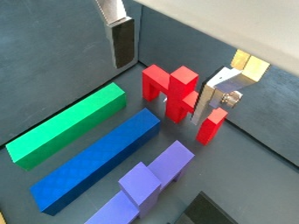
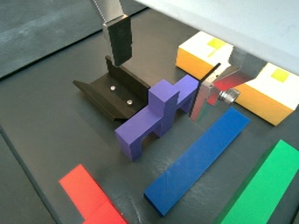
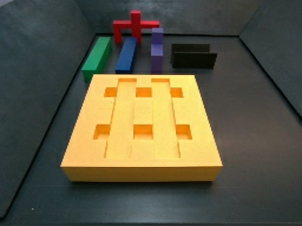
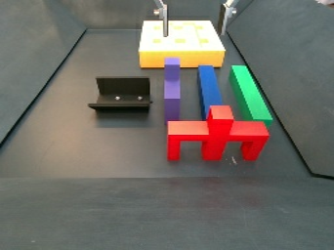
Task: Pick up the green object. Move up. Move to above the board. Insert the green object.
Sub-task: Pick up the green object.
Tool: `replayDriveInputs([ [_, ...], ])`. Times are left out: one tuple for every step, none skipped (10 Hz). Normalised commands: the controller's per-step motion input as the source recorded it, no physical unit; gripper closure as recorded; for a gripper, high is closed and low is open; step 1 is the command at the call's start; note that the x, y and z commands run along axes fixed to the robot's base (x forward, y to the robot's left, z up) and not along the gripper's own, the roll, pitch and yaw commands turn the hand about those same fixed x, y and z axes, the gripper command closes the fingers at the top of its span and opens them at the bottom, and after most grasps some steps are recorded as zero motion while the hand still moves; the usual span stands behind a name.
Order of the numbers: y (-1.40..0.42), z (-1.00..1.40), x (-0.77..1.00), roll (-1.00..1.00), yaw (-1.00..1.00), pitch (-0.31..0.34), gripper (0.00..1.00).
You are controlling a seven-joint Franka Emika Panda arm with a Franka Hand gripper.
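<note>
**Green bar on the floor, gripper high and clear of it**

The long green rectangular bar (image 4: 249, 92) lies flat on the dark floor, outermost of three parallel bars, beside the blue bar (image 4: 209, 91) and purple bar (image 4: 173, 88). The two-finger silver gripper (image 4: 194, 8) hangs high above the blue and purple bars, well apart from the green bar, jaws spread and holding nothing. A side view shows the board's six square holes (image 3: 145, 109) with no gripper in sight. Wrist views show both fingers (image 1: 121, 43) and a red branched piece (image 1: 170, 88); one shows the black L-shaped fixture (image 2: 114, 92).
</note>
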Motion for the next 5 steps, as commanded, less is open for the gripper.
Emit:
replayDriveInputs([
  [0.0,-0.03,0.0,0.02,0.0,0.0,0.0],
  [-0.2,-0.01,0.0,0.05,0.0,0.0,0.0],
  [0.0,-0.41,0.0,-0.21,0.0,-0.043,0.0],
  [-0.6,-0.41,-0.56,-0.11,0.0,-0.077,0.0],
  [-0.84,-0.24,-0.61,-0.03,0.0,-0.067,0.0],
])
